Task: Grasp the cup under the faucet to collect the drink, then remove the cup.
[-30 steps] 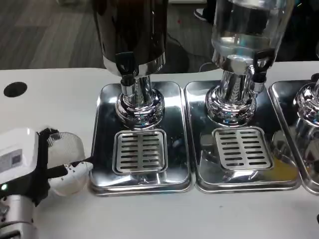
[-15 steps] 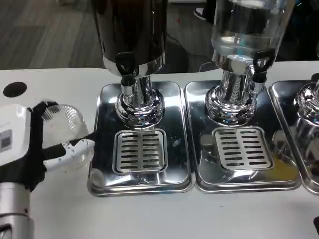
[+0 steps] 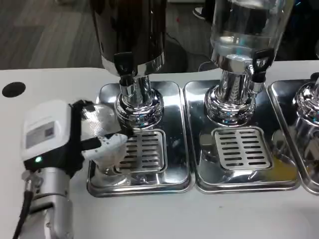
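My left hand (image 3: 75, 137) grips a clear plastic cup (image 3: 102, 130) and holds it over the left edge of the left drip tray (image 3: 172, 99). The cup sits just left of the slotted grate (image 3: 144, 151), below and left of the black faucet (image 3: 124, 64) of the dark dispenser (image 3: 132, 30). The cup looks empty. My fingers (image 3: 107, 144) wrap its near side and hide its lower part.
A clear dispenser (image 3: 244, 30) stands on a second tray with its own grate (image 3: 242, 148) to the right. A third chrome stand (image 3: 309, 102) shows at the right edge. A black hole (image 3: 14, 89) marks the table at the left.
My left hand has carried the cup to the right and slightly away from me, from the bare table beside the tray onto the left tray's edge near the grate.
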